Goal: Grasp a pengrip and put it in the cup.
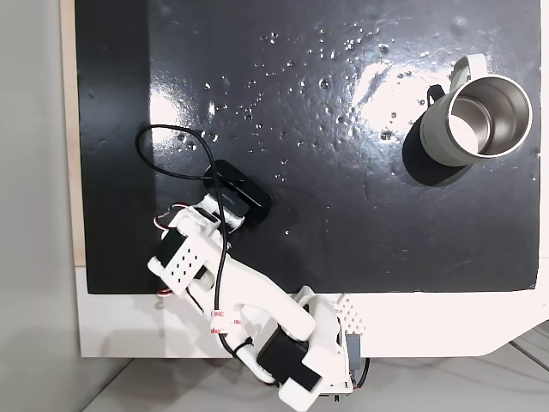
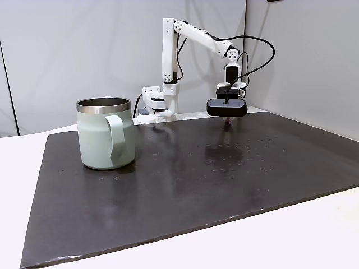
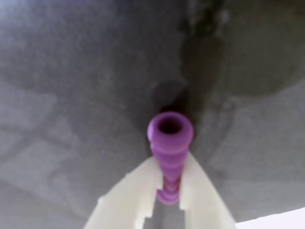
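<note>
In the wrist view the purple ribbed pengrip [image 3: 169,149] stands end-on between my two white fingers [image 3: 136,191], and the gripper [image 3: 170,164] is shut on it. It hangs close over the dark mat, with its shadow just behind it. In a fixed view from the side, the gripper [image 2: 227,122] points down at the mat's far right, under the black wrist camera [image 2: 226,107]. The pale grey-green cup [image 2: 104,140] stands upright far to the left there. From above, the cup [image 1: 437,133] sits at the mat's top right, its steel inside bare.
A black mat [image 1: 343,215] covers most of the white table [image 1: 429,326]. The arm's base [image 1: 317,352] sits at the table's lower edge. A black cable [image 1: 159,154] loops over the mat to the left of the wrist. Small specks dot the mat's upper part.
</note>
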`<action>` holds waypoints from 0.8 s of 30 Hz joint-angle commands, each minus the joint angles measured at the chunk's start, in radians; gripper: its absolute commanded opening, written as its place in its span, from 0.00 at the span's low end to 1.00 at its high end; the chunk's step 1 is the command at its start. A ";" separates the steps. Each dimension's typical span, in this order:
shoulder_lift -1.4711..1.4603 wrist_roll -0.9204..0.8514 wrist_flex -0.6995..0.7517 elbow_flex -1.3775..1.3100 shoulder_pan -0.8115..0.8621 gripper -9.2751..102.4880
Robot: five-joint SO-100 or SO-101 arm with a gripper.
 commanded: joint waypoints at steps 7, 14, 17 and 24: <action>0.187 -0.069 0.299 -0.230 0.267 0.08; 0.430 -0.295 0.465 -0.282 0.638 0.08; 0.525 -0.426 0.500 -0.282 0.807 0.08; 0.650 -0.713 0.502 -0.321 1.144 0.08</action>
